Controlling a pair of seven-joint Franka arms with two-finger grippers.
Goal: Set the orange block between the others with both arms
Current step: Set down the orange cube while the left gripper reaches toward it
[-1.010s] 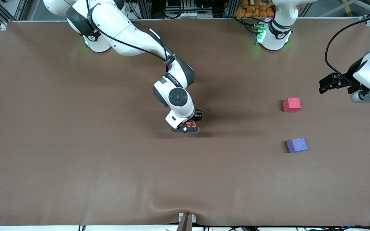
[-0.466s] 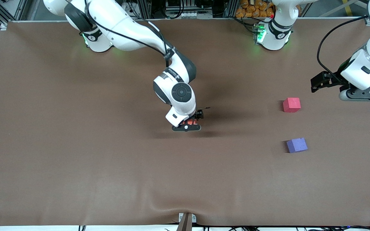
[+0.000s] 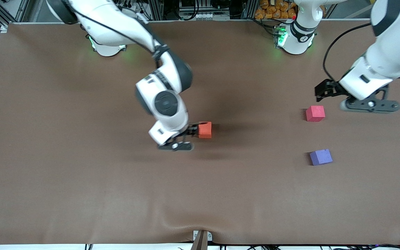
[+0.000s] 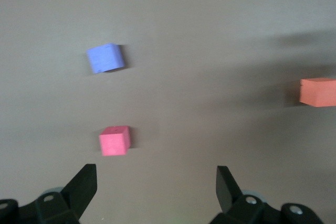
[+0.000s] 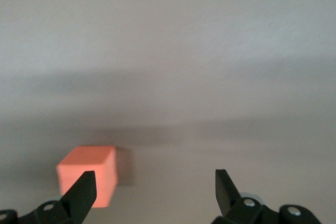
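The orange block [image 3: 205, 130] [image 5: 86, 174] rests on the brown table, mid-table, with nothing gripping it. My right gripper [image 3: 191, 132] [image 5: 155, 187] hangs open just beside it, toward the right arm's end; the block sits outside one finger [image 5: 81, 190], not between the two. The red-pink block [image 3: 315, 113] [image 4: 114, 140] and the purple-blue block [image 3: 321, 157] [image 4: 106, 57] lie apart toward the left arm's end, the purple-blue one nearer the front camera. My left gripper [image 3: 325, 91] [image 4: 156, 184] is open and empty above the table beside the red-pink block. The left wrist view also shows the orange block [image 4: 318, 92].
The brown mat [image 3: 82, 180] covers the whole table, with a wrinkle and a small clamp [image 3: 201, 238] at the edge nearest the front camera. The gap between the red-pink and purple-blue blocks is bare mat. Cables and clutter sit past the table by the arm bases.
My right gripper has opened, let go of the orange block and drawn back toward the right arm's end. My left arm has swung in toward the red-pink block.
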